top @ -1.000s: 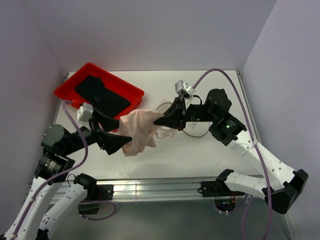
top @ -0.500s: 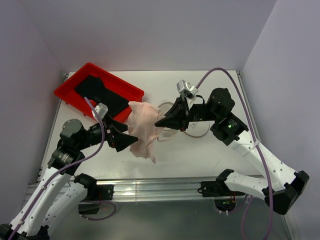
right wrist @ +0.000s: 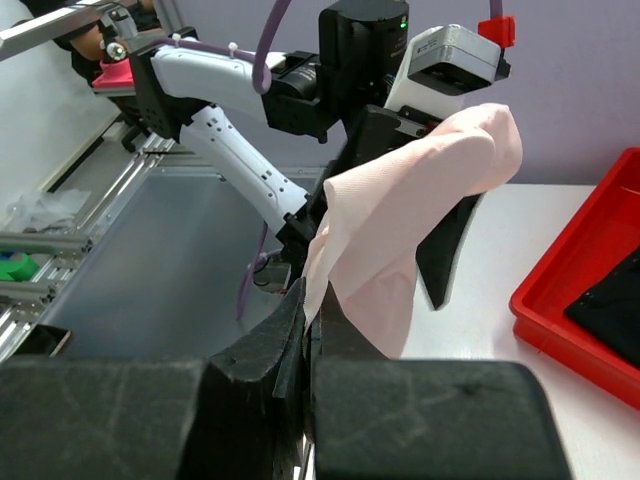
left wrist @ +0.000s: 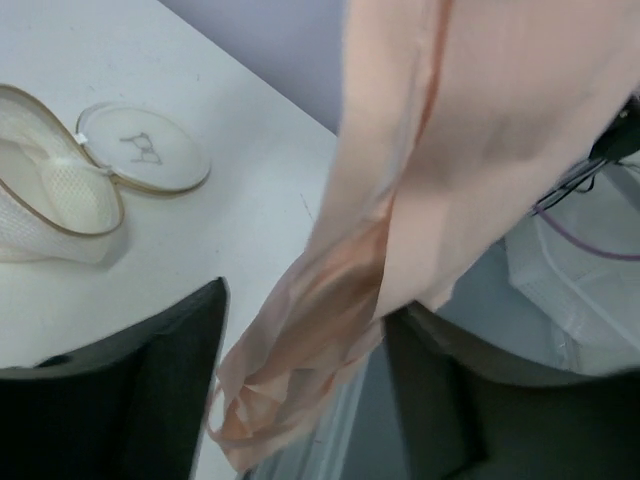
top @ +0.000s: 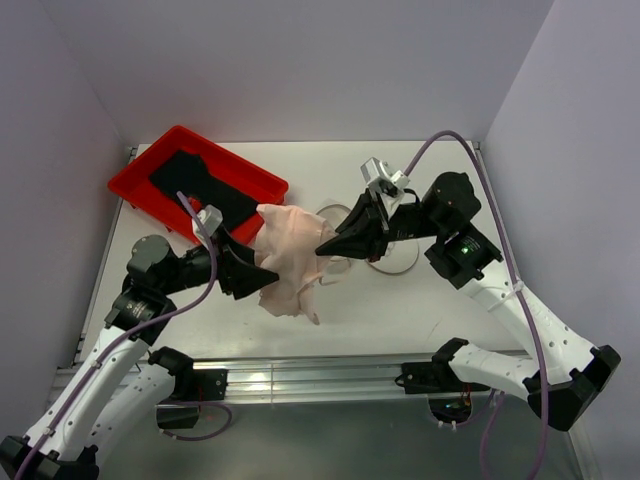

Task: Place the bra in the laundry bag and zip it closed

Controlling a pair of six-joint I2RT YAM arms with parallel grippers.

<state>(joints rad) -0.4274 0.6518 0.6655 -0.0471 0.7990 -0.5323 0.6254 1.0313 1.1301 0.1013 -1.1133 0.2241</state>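
**Operator:** What is the state of each claw?

**Technician:** The right claw (right wrist: 310,300) is clenched on an edge of the bra (top: 288,258), and the cloth rises straight out of its pressed fingertips. The left claw (left wrist: 308,305) is released. Its jaws stand well apart, and the bra hangs down between them. Nothing is pinched on that side.

**Operator:** Why carry the garment this way?

**Technician:** By my reading, one claw supplies the grip and the other is closing to grip the cloth too. This spreads the cloth in the air between the two claws instead of letting it bunch. A spread cloth is easier to feed into a round opening.

**Operator:** Where is the laundry bag (left wrist: 60,190)?

**Technician:** It is on the table (top: 400,300), below and just behind the right claw, and beyond the left claw's fingertips, off to one side. It lies unzipped, with the mesh cup and the flat round lid side by side. The bra is above the table, not in the bag.

**Operator:** Anything else nearby?

**Technician:** A red tray (top: 130,180) holding a black cloth (top: 205,190) sits behind the left claw, well apart from the bag. It is not part of this job.

**Operator:** What does the next move call for?

**Technician:** Probably closing the left claw on the bra. The dangling tail could later catch on the cup's rim.
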